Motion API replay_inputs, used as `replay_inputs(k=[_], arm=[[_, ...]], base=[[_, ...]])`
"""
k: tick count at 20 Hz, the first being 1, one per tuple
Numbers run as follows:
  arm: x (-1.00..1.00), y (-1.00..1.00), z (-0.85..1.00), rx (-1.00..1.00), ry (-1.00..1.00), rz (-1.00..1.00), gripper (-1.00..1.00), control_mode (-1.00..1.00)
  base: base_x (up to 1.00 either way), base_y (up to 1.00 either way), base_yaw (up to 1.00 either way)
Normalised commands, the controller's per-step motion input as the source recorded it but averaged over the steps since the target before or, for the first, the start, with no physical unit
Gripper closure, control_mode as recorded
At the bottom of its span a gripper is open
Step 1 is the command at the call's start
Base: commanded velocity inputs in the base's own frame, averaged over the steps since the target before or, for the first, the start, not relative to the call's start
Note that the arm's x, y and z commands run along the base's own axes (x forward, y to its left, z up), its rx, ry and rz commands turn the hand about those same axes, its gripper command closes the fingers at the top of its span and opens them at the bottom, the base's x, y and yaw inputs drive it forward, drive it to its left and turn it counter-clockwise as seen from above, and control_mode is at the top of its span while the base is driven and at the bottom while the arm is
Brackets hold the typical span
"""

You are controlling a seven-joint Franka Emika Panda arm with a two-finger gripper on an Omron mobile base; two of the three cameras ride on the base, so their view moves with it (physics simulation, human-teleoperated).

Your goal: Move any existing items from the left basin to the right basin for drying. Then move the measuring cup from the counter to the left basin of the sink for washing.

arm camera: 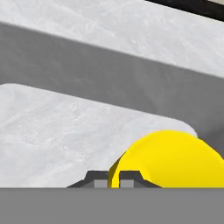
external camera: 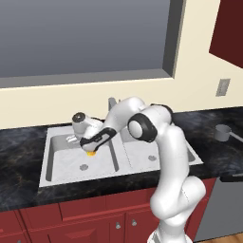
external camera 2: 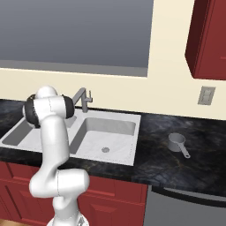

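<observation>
The robot's two-finger gripper point(external camera: 91, 151) pinches the rim of the small yellow round cup point(external camera: 91, 152).

The cup is in the left grey steel sink bowl point(external camera: 61, 163), at about 1 o'clock from its round drain point(external camera: 84, 167). In the hand view the dark fingertips point(arm camera: 96, 180) sit tight together on the cup's edge. The small grey metal measuring cup with a long flat handle point(external camera 2: 177, 143) rests on the dark stone counter point(external camera 2: 198, 159), at 3 o'clock from the right bowl point(external camera 2: 108, 137).

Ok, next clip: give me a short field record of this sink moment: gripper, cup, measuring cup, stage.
gripper: shut on the yellow cup's rim, over the left basin
yellow cup: held above the basin floor, near the divider
right basin: nothing visible inside
measuring cup: on the counter right of the sink, untouched
stage: first transfer under way
</observation>
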Motion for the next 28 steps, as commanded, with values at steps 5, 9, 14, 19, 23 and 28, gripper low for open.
replay_inputs(k=[5, 9, 14, 19, 23, 28], arm=[[-0.16, 0.00, 0.46, 0.00, -0.01, 0.00, 1.00, -1.00], [-0.20, 0.00, 0.47, 0.00, -0.01, 0.00, 1.00, -1.00], [-0.31, 0.00, 0.38, 0.00, 0.00, -0.01, 1.00, -1.00], [-0.42, -0.03, 0.35, 0.00, 0.00, -0.04, 1.00, -1.00], [-0.41, -0.11, 0.36, 0.00, 0.00, -0.05, 1.00, -1.00], [-0.39, -0.19, 0.36, 0.00, 0.00, -0.06, 1.00, -1.00]], base=[[0.00, 0.00, 0.00], [0.00, 0.00, 0.00], [0.00, 0.00, 0.00], [0.00, 0.00, 0.00], [0.00, 0.00, 0.00], [0.00, 0.00, 0.00]])
